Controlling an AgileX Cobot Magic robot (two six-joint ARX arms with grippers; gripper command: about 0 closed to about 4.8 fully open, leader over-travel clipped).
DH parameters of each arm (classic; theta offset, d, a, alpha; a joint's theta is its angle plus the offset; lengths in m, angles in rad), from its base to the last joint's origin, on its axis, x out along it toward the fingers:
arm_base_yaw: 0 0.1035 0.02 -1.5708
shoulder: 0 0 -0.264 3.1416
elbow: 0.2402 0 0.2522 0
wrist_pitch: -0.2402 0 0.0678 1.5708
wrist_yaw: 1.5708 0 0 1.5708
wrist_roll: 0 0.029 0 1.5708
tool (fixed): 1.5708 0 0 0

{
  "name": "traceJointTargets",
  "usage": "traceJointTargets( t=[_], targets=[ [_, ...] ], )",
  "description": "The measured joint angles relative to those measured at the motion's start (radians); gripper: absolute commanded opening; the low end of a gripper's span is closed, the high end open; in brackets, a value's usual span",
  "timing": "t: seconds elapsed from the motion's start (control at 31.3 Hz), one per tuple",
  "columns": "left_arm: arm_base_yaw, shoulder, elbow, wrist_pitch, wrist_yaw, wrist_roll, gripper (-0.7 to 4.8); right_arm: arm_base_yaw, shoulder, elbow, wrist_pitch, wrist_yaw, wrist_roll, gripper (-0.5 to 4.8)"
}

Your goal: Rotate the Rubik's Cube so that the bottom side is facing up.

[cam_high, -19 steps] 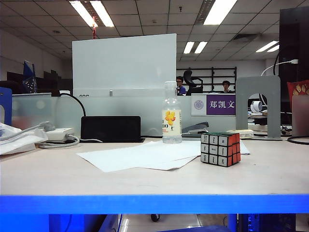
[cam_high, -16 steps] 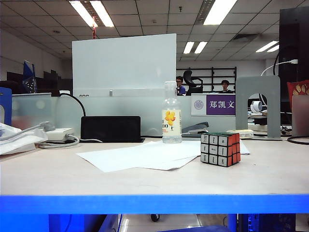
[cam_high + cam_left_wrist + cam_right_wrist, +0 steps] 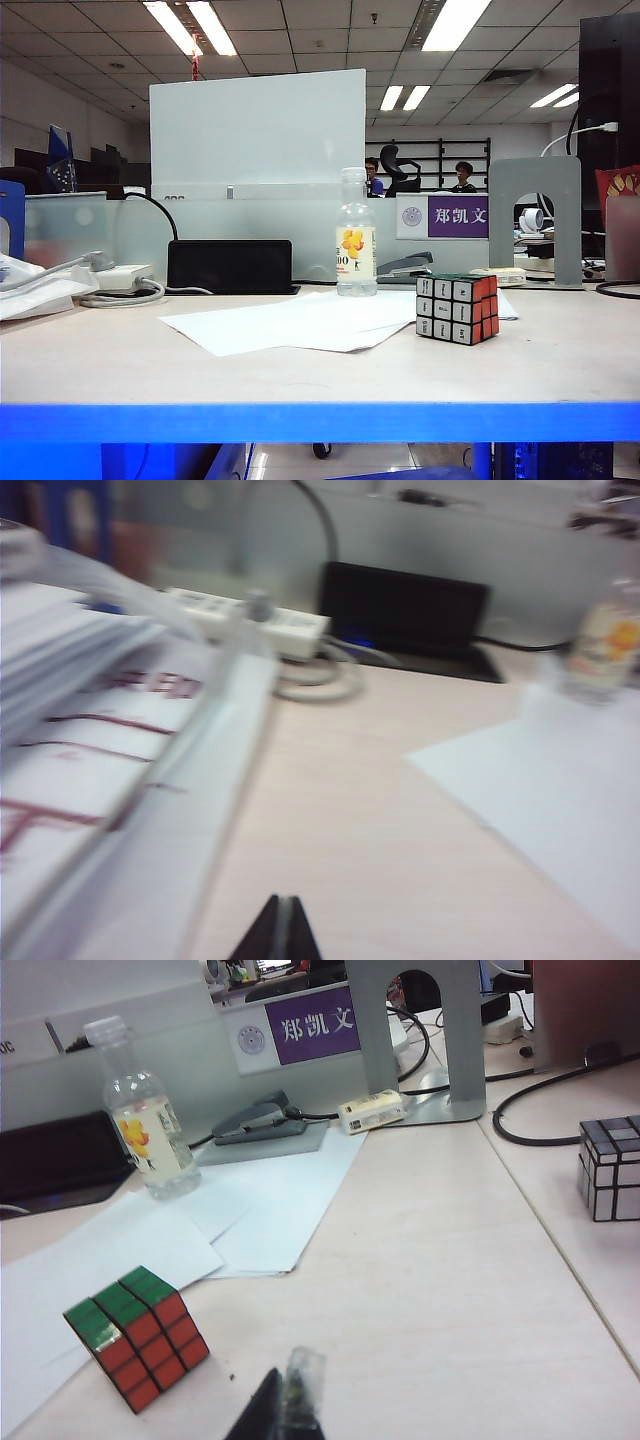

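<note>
Tabletop [image 3: 100, 365]: pale wood-look surface with a blue front edge.
Paper sheets [image 3: 300, 322]: white, overlapping, lying flat near the middle.
Rubik's Cube [image 3: 456, 308]: stands on the tabletop at the right edge of the sheets; green face up, red-orange face to the right, white face toward the exterior camera.
Clear bottle [image 3: 355, 245]: upright behind the sheets, yellow flower label.
Black flat box [image 3: 229, 266]: left of the bottle, at the back.
Power strip [image 3: 118, 277]: white, far left, with a coiled cable beside it.
Stapler [image 3: 255, 1120]: grey, right of the bottle.
Silver cube [image 3: 610, 1166]: well apart, far right.
</note>
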Motion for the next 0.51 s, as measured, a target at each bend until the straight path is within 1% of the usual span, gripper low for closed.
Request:
traceJointTargets(
  t=[0.1, 0.16, 0.26, 0.38, 0.41, 0.48, 0.51],
  targets=[
    [0.000, 0.000, 0.005, 0.016, 0.108, -0.045, -0.01, 0.000, 0.000, 0.000, 0.014, -0.031, 0.023, -0.02],
    [0.000, 0.000, 0.014, 0.019, 0.157, -0.076, -0.01, 0.000, 0.000, 0.000, 0.014, -0.061, 0.029, -0.02],
    [0.000, 0.000, 0.030, 0.022, 0.176, -0.100, -0.01, 0.001, 0.000, 0.000, 0.014, -0.081, 0.034, -0.02],
    [0.000, 0.041, 0.066, 0.025, 0.218, -0.105, 0.00, 0.001, 0.000, 0.000, 0.015, -0.100, 0.040, -0.02],
    [0.000, 0.058, 0.072, 0.029, 0.226, -0.106, 0.03, 0.001, 0.000, 0.000, 0.016, -0.101, 0.040, -0.02],
    [0.000, 0.103, 0.087, 0.035, 0.241, -0.106, 0.33, 0.001, 0.000, 0.000, 0.016, -0.101, 0.042, -0.02],
    [0.000, 0.134, 0.096, 0.042, 0.249, -0.107, 0.36, 0.002, 0.000, 0.000, 0.016, -0.101, 0.043, -0.02]
  ],
)
